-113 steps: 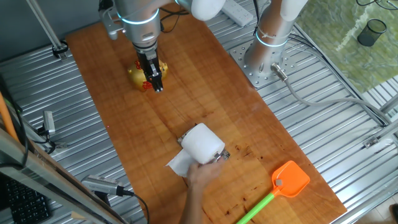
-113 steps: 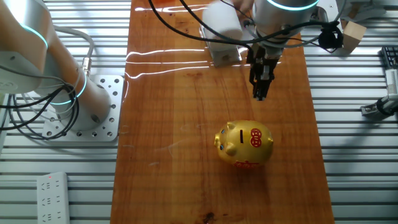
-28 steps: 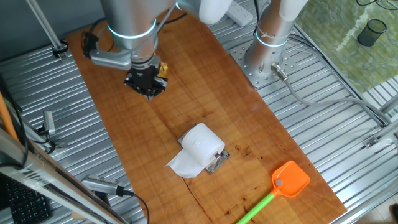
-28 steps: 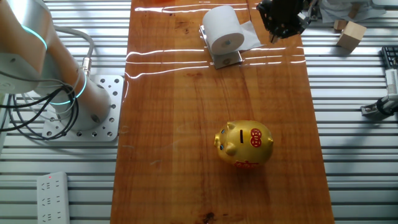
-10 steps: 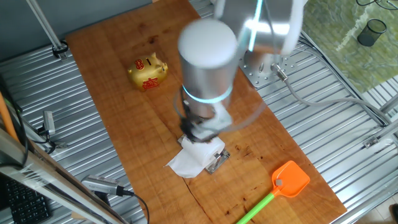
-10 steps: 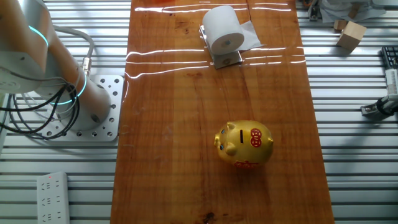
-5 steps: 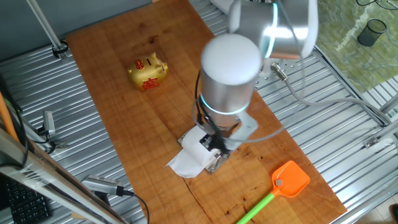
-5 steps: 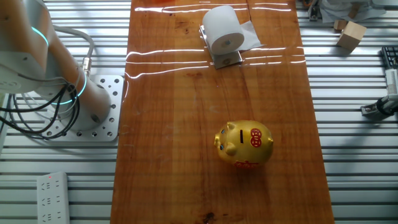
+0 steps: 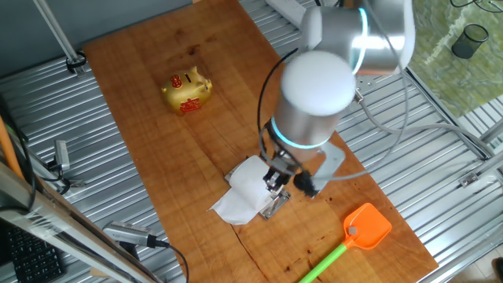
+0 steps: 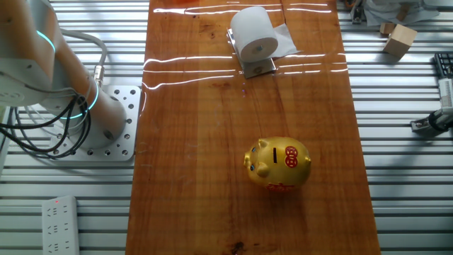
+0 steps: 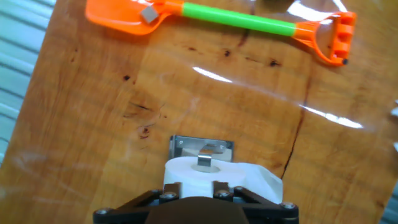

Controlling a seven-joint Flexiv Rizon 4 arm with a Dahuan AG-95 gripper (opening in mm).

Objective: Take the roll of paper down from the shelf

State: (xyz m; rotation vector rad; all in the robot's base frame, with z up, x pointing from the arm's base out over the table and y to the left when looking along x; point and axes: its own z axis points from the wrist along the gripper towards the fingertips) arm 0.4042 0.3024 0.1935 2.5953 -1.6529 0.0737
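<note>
Fig. Approach to the grasp, three views. The white, soft tissue roll (image 10: 255, 34) lies on its side on the small shiny silver metal shelf (image 10: 257, 68), near the far end of the brown wooden surface (image 10: 212, 156) in the other fixed view; its wrinkled tail of tissue (image 10: 286, 41) spreads flat to the right of the roll. The golden piggy bank (image 10: 279, 165) stands well apart, nearer the camera.

In one fixed view the arm's wrist hangs over the roll (image 9: 250, 179) and shelf (image 9: 275, 205), w/ the claw (image 9: 277, 182) just beside the roll's right end. Claw opening: cannot tell; the fingertips are hidden by the wrist there and fall outside the hand view, which shows only the claw's dark base at bottom, the roll (image 11: 211, 176) and the shelf plate (image 11: 202, 145) just beyond it.

Step in hand (judged): line up and descend for the grasp. To do it well:
- centre the claw over the roll's body, not over the tail;
- set the fingers across the curved sides, clear of the metal;
- squeeze lightly, since soft tissue dents;
- lift straight up, as the shelf may otherwise drag along.

The orange-headed, green-handled plastic toy shovel lies apart, no obstacle.
</note>
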